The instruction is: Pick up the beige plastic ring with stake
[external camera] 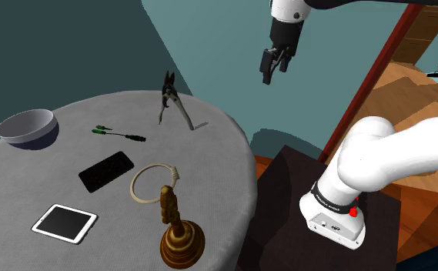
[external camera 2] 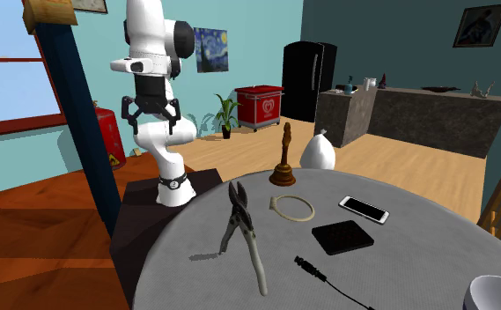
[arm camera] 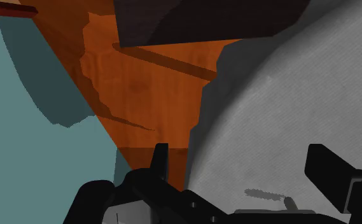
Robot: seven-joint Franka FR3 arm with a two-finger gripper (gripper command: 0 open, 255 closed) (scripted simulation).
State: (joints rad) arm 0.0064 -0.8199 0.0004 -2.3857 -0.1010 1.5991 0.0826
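Bell (external camera: 180, 239): standing upright.
Ring (external camera: 135, 189): flat just behind bell, untouched, graspable from above.
Gripper (external camera: 274, 71): high, well beyond bell, jaws spread, ready.

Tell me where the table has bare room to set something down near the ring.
Bare grey tabletop lies between the pliers, the beige ring and the table edge nearest the stand. Another free patch sits between the bowl and the white tablet. It is crowded where ring, hand bell and black phone cluster.
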